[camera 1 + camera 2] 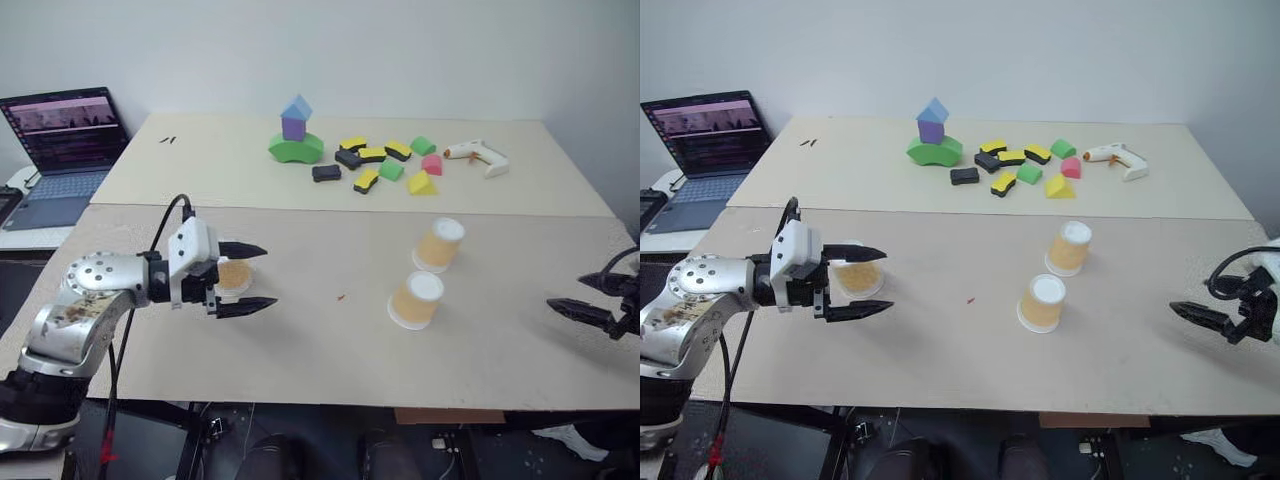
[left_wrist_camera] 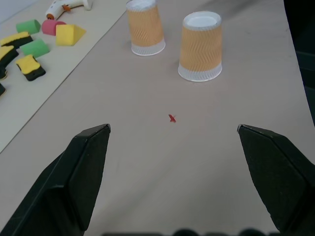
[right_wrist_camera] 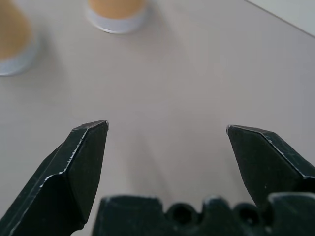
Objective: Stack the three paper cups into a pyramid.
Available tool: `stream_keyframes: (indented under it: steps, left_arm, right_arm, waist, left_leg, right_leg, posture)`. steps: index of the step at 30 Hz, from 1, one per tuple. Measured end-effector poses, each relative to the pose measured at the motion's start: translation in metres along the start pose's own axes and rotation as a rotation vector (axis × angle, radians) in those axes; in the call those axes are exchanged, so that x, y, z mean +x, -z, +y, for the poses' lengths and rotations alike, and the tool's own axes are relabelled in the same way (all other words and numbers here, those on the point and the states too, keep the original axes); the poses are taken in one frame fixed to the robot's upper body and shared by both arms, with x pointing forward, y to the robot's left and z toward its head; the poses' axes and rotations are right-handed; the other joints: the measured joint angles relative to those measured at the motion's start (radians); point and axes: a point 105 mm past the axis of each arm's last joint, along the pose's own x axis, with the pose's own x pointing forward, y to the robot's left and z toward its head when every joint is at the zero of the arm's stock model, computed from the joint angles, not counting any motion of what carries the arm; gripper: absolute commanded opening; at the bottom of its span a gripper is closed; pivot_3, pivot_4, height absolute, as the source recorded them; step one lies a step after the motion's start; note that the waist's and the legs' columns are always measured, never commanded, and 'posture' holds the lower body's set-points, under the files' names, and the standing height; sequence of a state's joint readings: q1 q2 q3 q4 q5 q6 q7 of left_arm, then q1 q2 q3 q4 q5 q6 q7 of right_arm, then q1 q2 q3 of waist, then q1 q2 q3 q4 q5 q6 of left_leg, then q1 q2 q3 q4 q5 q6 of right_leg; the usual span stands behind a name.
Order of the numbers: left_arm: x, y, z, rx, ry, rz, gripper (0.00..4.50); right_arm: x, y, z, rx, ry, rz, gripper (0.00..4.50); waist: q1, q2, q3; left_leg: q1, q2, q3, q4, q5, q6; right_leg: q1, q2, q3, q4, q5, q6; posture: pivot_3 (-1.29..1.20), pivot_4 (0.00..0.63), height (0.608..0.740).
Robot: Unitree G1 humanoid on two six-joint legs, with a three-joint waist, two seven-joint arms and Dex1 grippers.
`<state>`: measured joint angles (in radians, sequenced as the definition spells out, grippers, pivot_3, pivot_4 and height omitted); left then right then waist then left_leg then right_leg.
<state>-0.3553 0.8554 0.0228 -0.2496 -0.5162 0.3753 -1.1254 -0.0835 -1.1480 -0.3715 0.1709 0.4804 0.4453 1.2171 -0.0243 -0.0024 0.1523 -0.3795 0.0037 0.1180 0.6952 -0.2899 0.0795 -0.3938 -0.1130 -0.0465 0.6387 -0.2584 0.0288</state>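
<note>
Grippers are seen at the near edge of the table (image 1: 300,350), one at each side, both with fingers spread wide and nothing held between them. The left gripper (image 1: 240,279) is held above the near left part of the tabletop, pointing toward the right, and a third paper cup (image 1: 857,277) is seen just behind its fingers, standing mouth down; whether the fingers touch this cup cannot be told. The right gripper (image 1: 1195,317) is held at the near right edge, pointing toward the left, well apart from every cup.

A small red speck (image 2: 172,118) is seen on the bare surface between the left gripper and the other cups.

Right of the middle, two paper cups are set upside down on their white rims. The nearer cup (image 1: 416,299) and the farther cup (image 1: 440,244) stand near each other but apart, and nothing is stacked on either.

On the far half of the table, scattered foam blocks (image 1: 385,163) in black, yellow, green and pink are laid out. To their left a block tower (image 1: 295,132) is stood, blue on purple on green. To their right a white glue gun (image 1: 477,155) is laid.

A laptop (image 1: 62,150) is left open on a separate surface at the far left.
</note>
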Motion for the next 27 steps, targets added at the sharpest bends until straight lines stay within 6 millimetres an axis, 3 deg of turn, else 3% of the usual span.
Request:
stream_keyframes:
  steps: [3, 6, 11, 27]
  left_arm:
    - [0.002, -0.002, -0.002, -0.002, 0.006, -0.014, 4.41]
    - [0.003, -0.001, -0.004, -0.005, 0.011, -0.013, 4.41]
    - [0.002, 0.003, -0.005, -0.021, 0.009, -0.001, 4.41]
    - [0.002, 0.006, -0.002, -0.016, -0.014, 0.012, 4.41]
  right_arm:
    - [0.026, -0.025, 0.028, -0.054, -0.151, -0.053, 4.50]
    - [0.049, -0.043, 0.042, -0.122, -0.192, -0.099, 4.50]
    - [0.068, -0.044, 0.053, -0.127, -0.219, -0.097, 4.50]
    - [0.071, -0.045, 0.066, -0.173, -0.280, -0.074, 4.50]
  waist:
    - [0.003, 0.000, 0.000]
    - [0.015, -0.001, 0.001]
    - [0.040, -0.001, 0.001]
    - [0.034, -0.003, 0.001]
  left_leg:
    - [-0.002, 0.000, 0.000, 0.000, 0.000, 0.000]
    - [-0.005, -0.001, 0.000, 0.000, 0.000, 0.000]
    - [-0.012, -0.004, -0.001, 0.002, 0.000, 0.000]
    - [-0.011, -0.005, -0.002, 0.004, -0.001, 0.001]
  right_leg:
    - [-0.002, -0.001, 0.000, 0.000, 0.000, 0.000]
    - [-0.006, -0.002, -0.001, 0.000, 0.000, 0.000]
    - [-0.011, -0.001, -0.008, 0.000, 0.000, 0.000]
    - [-0.009, -0.001, -0.011, 0.001, 0.000, 0.001]
  posture:
    - [0.00, 0.150, 0.740]
    - [0.00, 0.150, 0.740]
    - [0.00, 0.150, 0.740]
    - [0.00, 0.150, 0.740]
